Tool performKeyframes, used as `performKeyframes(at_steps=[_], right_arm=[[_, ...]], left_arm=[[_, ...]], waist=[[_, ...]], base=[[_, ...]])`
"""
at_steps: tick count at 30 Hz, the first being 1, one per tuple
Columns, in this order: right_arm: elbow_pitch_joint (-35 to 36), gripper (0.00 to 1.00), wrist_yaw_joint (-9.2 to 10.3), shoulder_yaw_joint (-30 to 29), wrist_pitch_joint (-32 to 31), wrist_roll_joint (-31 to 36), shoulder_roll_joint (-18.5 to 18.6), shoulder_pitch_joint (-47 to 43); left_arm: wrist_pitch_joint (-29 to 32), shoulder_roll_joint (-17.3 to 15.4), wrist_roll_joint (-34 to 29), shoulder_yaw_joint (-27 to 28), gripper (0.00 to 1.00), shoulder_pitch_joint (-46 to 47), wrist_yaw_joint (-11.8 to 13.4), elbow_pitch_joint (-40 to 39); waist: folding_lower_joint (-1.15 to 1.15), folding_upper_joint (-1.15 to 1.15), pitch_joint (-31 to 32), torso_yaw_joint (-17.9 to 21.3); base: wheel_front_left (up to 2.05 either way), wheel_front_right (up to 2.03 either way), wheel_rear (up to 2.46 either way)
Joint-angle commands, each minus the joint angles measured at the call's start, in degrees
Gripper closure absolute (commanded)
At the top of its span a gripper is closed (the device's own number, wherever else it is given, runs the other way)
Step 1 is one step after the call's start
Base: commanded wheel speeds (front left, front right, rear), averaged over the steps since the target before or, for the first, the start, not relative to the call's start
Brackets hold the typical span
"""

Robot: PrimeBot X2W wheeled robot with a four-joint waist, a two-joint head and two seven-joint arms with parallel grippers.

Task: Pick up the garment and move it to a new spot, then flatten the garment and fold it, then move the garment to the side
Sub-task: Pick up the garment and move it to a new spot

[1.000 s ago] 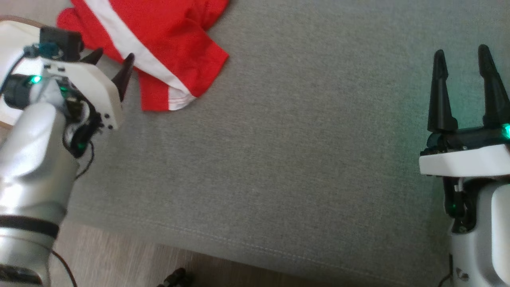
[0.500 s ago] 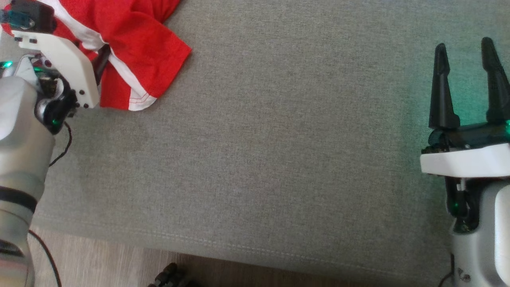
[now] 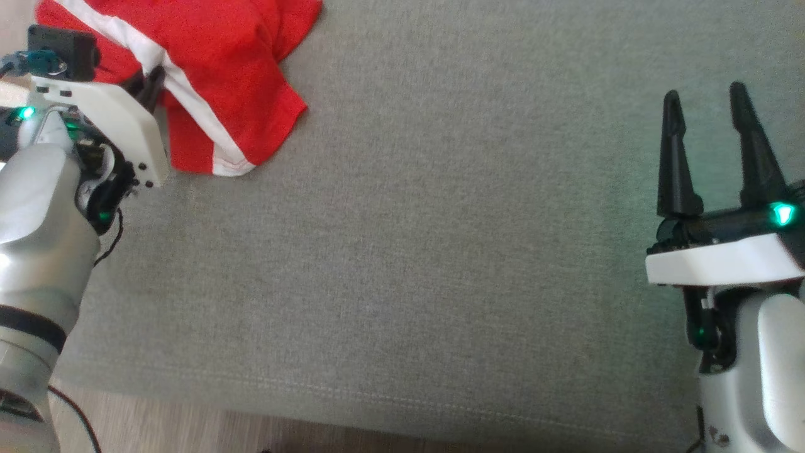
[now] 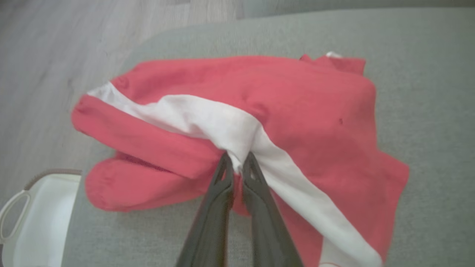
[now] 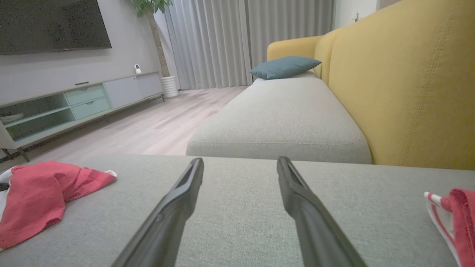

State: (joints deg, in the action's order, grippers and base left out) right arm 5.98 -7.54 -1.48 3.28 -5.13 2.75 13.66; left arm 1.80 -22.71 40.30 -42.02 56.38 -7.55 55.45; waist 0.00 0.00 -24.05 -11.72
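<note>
Item: garment (image 3: 239, 82), red with a white stripe (image 4: 207, 118), crumpled, lying on the grey cushion (image 3: 440, 264) at 10 o'clock in the head view, close to the cushion's left end. Long axis: the stripe runs from 10 o'clock to 5 o'clock across the heap and ends at the hem nearest the robot. Left gripper (image 3: 148, 85): fingers pinched together on a gathered fold of the stripe about midway along it. In the left wrist view the cloth fans out from the tips from 9 o'clock round to 4 o'clock, with the larger share on the 1 to 4 o'clock side. Right gripper (image 3: 704, 90): fingers wide apart, empty, at 2 o'clock in the head view. The garment lies at 9 o'clock from it, well apart. Assessment: the left arm is the nearer and has the hold. Bare cushion opens toward 4 o'clock from the garment, so a carry that way would likely have the heavier side leading.
</note>
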Motion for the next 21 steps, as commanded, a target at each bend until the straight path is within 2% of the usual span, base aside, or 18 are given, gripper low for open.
performKeyframes(at_steps=[1, 6, 12, 21], right_arm=[[1.3, 0.0, 0.05, 1.74, 0.82, -0.55, 0.13, -0.05], [-1.89, 0.0, 0.05, 1.91, 2.75, -2.45, 0.13, -1.3], [-5.04, 0.0, 0.05, 2.69, 4.38, -4.22, 0.13, -2.21], [-8.26, 0.0, 0.05, 3.03, 6.17, -5.91, 0.13, -2.59]], left_arm=[[-1.9, -3.61, -0.51, 1.48, 1.0, 1.5, 0.07, -1.39], [-6.59, -1.92, -0.43, 0.42, 1.0, 0.32, 0.07, -3.19], [-8.73, 0.74, 0.66, 0.45, 1.0, -1.06, 0.71, -8.12], [-9.29, 6.93, 2.97, 0.93, 1.0, -5.83, 7.33, -20.93]], waist=[[0.0, 0.0, 2.87, 0.84], [0.0, 0.0, 8.03, 1.73], [0.0, 0.0, 12.35, 2.74], [0.0, 0.0, 16.35, 4.56]], base=[[0.0, 0.0, 0.0], [0.0, 0.0, 0.0], [0.0, 0.0, 0.0], [0.0, 0.0, 0.0]])
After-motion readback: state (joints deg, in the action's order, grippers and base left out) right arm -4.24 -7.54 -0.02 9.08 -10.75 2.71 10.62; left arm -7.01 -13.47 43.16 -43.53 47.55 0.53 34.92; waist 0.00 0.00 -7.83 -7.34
